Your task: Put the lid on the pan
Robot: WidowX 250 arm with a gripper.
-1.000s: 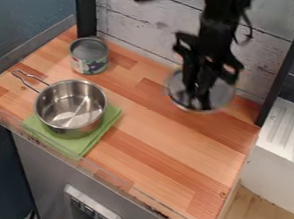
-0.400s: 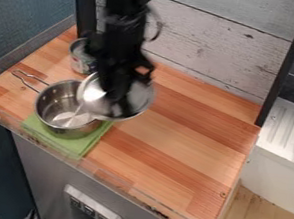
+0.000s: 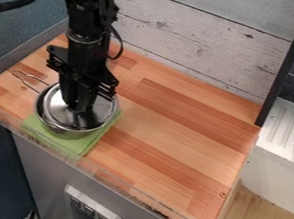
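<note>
The gripper [image 3: 78, 107] hangs over the pan at the left of the counter, shut on the middle of the lid. The round silver lid [image 3: 99, 115] covers most of the pan's opening and sits slightly to the right of its centre; whether it touches the rim I cannot tell. Below it is the steel pan [image 3: 42, 111], resting on a folded green cloth [image 3: 71, 145], its wire handle pointing to the upper left. The knob of the lid is hidden by the gripper.
A wooden counter [image 3: 174, 130] extends to the right of the pan. White plank boards [image 3: 191, 41] stand along the back, with a black post at the right. A low clear guard [image 3: 121, 179] runs along the front edge.
The arm has swung from the back right to the left, carrying the lid from over the counter to over the pan. The tin at the back left is now hidden behind the arm.
</note>
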